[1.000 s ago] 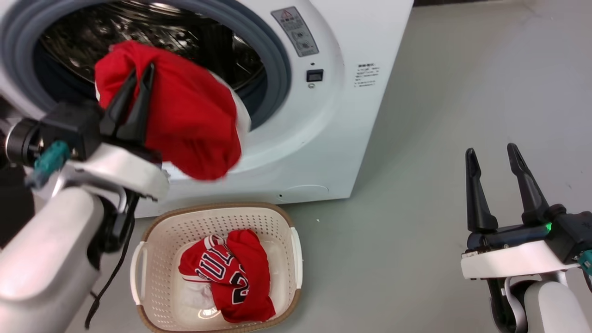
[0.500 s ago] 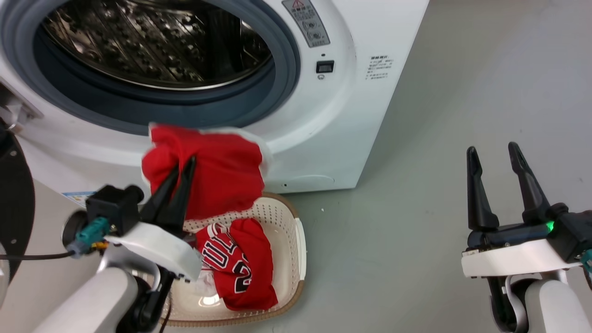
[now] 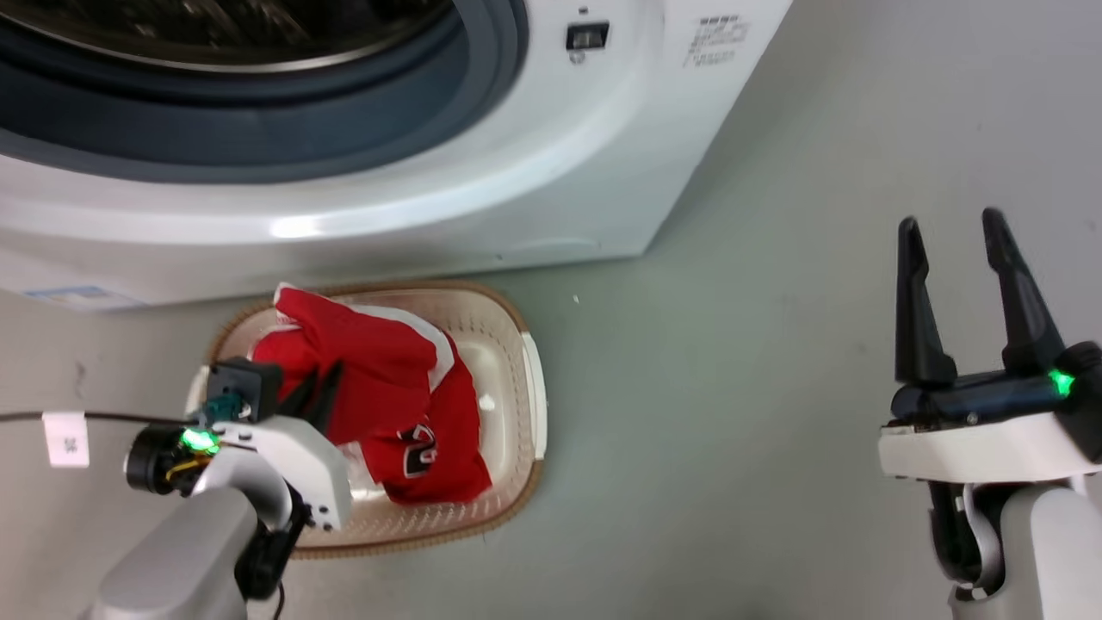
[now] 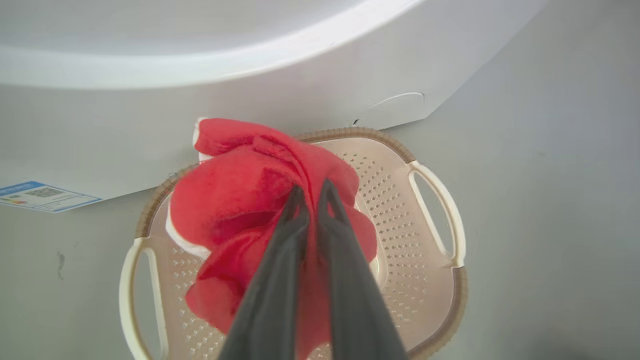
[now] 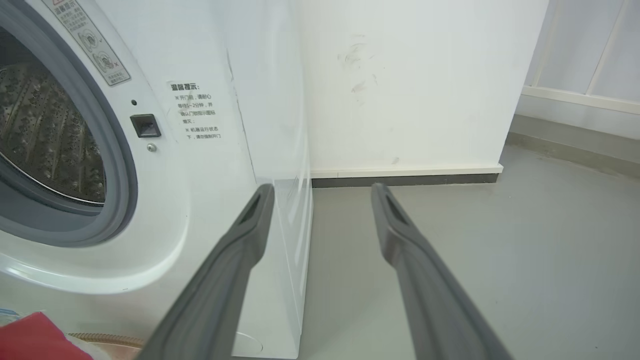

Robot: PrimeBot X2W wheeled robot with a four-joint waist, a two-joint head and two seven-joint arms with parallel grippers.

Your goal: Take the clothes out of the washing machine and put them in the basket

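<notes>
The red garment (image 4: 235, 200) was soft matt cloth with white trim; the basket (image 4: 395, 200) was smooth cream plastic, perforated. The washing machine (image 3: 430, 215) showed a glossy white shell, a matt grey rubber seal (image 3: 258, 151) and a shiny perforated steel drum (image 5: 45, 135), on a smooth matt floor (image 3: 732, 413).

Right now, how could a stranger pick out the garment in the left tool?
Start at the washing machine; a cream basket sits before it. The garment, pinched by the left tool, is plain red with white trim, over the numbered jersey.
</notes>
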